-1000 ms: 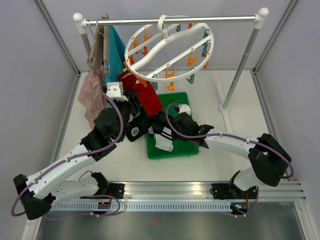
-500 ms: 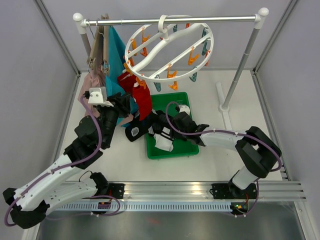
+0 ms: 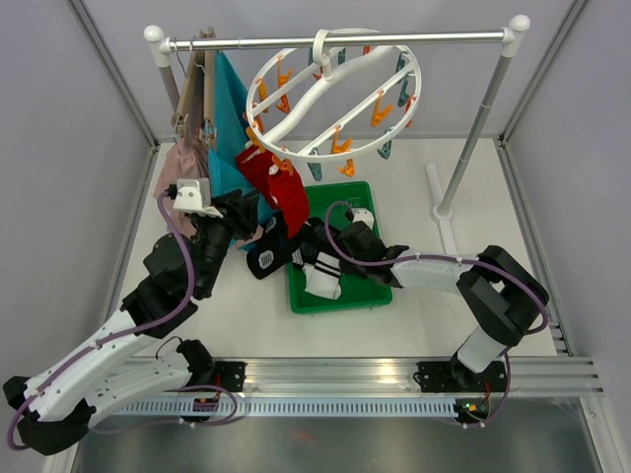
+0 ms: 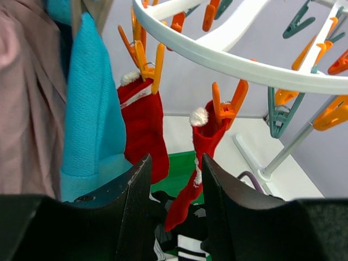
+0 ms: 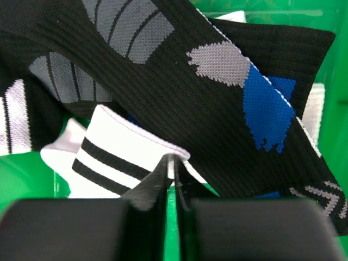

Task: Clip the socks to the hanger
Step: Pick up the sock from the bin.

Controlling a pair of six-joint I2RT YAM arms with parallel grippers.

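Note:
The white ring hanger (image 3: 414, 89) hangs from the rail. Two red socks (image 3: 286, 192) hang from its near-left orange clips. In the left wrist view one red sock (image 4: 142, 125) and the other (image 4: 204, 147) each dangle from an orange clip (image 4: 225, 106). My left gripper (image 4: 175, 159) is open just below them, holding nothing. Black socks with blue and grey marks (image 5: 179, 92) lie in the green tray (image 3: 360, 197). My right gripper (image 5: 172, 160) is shut on the edge of a white sock with black stripes (image 5: 114, 157) in that tray.
A teal cloth (image 3: 229, 99) and a pink garment (image 3: 182, 182) hang at the left end of the rail (image 3: 394, 39). The stand's right post (image 3: 473, 138) rises from the table to the right of the tray. One black sock (image 3: 268, 258) spills over the tray's left rim.
My left gripper has drawn back left and down from the red socks, which now hang from the clips. My right gripper has closed on the striped white sock.

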